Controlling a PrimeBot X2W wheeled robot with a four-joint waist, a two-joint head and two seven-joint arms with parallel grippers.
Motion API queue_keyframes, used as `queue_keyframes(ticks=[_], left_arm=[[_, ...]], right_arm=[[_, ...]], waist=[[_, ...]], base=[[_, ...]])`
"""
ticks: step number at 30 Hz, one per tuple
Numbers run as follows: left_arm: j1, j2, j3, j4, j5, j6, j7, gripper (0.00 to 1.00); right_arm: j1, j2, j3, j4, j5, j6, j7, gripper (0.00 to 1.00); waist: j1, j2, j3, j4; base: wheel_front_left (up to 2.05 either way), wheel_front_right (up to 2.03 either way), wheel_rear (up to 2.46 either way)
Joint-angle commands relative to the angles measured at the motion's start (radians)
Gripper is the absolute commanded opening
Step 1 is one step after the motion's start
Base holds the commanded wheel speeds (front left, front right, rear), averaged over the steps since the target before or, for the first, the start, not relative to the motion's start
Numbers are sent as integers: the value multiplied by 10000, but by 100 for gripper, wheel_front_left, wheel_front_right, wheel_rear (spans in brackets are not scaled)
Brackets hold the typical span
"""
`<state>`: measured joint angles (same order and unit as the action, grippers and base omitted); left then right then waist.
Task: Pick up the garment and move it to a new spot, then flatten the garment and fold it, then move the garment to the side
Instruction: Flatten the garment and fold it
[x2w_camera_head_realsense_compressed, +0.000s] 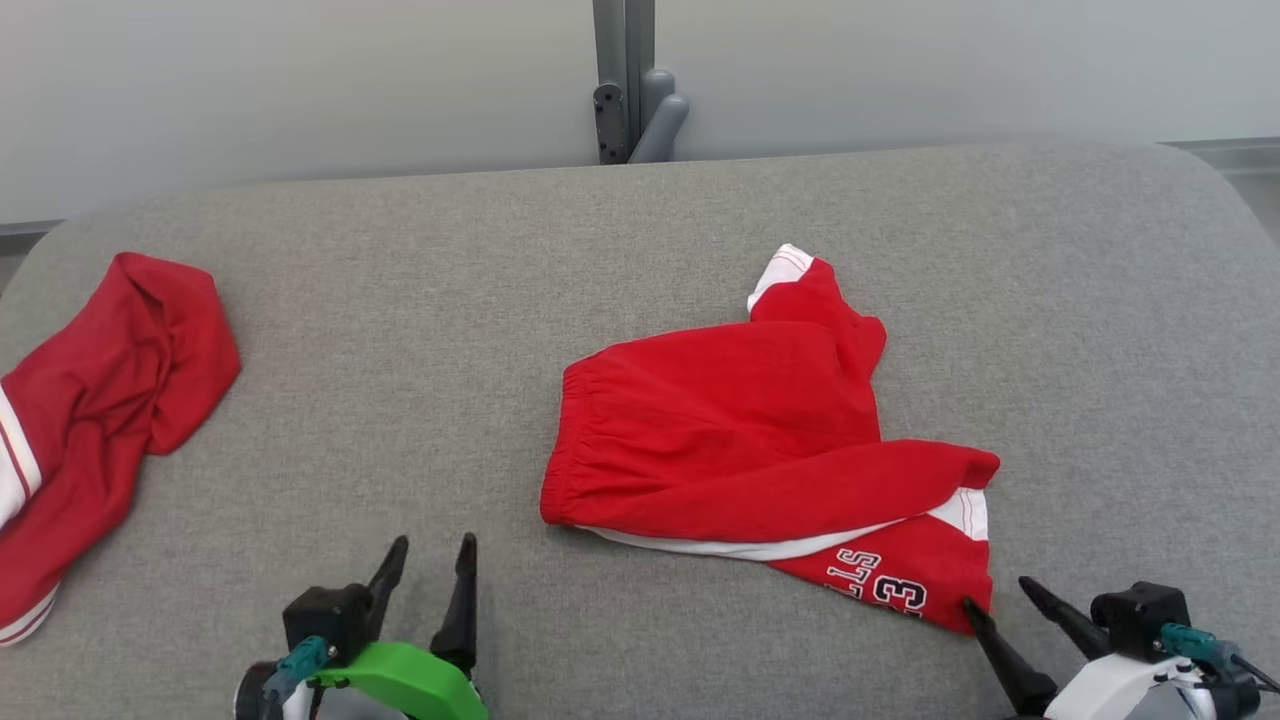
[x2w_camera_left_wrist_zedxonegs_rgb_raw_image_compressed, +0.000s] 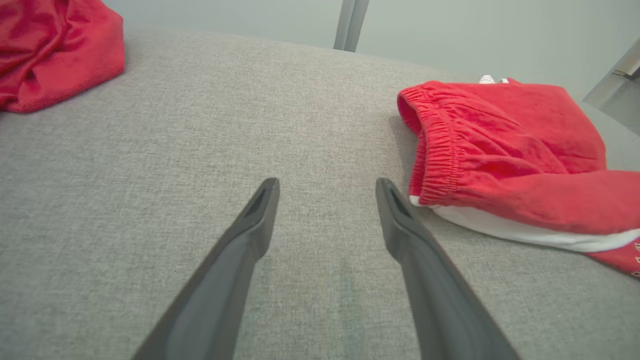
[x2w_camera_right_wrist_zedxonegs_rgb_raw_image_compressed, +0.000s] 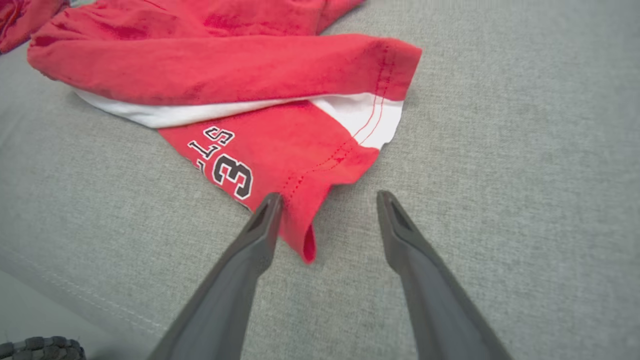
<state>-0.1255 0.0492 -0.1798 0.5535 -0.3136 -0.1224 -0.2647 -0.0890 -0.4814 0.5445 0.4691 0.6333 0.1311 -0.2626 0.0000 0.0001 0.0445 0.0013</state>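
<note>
Head view: the red shorts (x2w_camera_head_realsense_compressed: 740, 440) lie crumpled right of centre on the grey surface (x2w_camera_head_realsense_compressed: 400, 330), with a second red garment (x2w_camera_head_realsense_compressed: 90, 420) at the left edge. The left pincer (x2w_camera_head_realsense_compressed: 433, 545), at the lower left, stands open above bare surface. The right pincer (x2w_camera_head_realsense_compressed: 997, 593), at the lower right, is also spread wide and grips nothing. In the right wrist view one finger (x2w_camera_right_wrist_zedxonegs_rgb_raw_image_compressed: 250, 250) touches the shorts' numbered hem corner.

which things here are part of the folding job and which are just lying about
Job: red shorts, open right gripper at their hem corner, open left gripper.
Lying about, seemingly: other red garment at far left, grey post behind.
</note>
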Motion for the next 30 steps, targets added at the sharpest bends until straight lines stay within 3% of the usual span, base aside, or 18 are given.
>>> queue_keyframes(ticks=[1,9,25,28,29,30], left_arm=[[-196,36,-119,-66,-143,-33,6,100],[-1049,162,-2049,-263,-1830,-88,6,100],[-2393,969,-4160,834,-4696,-88,4,100],[-2536,1078,-4305,787,-4906,-88,4,10],[-2527,1088,-4392,801,-4996,-88,4,0],[-2533,1099,-4521,779,-5091,-88,6,0]], right_arm=[[-19,75,-155,-52,-165,-7,-30,100],[-108,722,-813,-340,-971,-7,-30,100],[-553,1206,-872,-517,-1298,-7,-30,100],[-560,1227,-877,-551,-1288,-7,-30,100],[-566,1233,-890,-556,-1281,-7,-30,100],[-574,1238,-904,-570,-1266,-7,-30,100]], waist=[[0,-1,100,-80],[0,-1,609,-505],[0,-1,990,-746],[0,-1,1024,-703],[0,-1,1027,-689],[0,-1,1035,-674]], base=[[0,0,0],[0,0,0],[0,0,0],[0,0,0],[0,0,0],[0,0,0]])
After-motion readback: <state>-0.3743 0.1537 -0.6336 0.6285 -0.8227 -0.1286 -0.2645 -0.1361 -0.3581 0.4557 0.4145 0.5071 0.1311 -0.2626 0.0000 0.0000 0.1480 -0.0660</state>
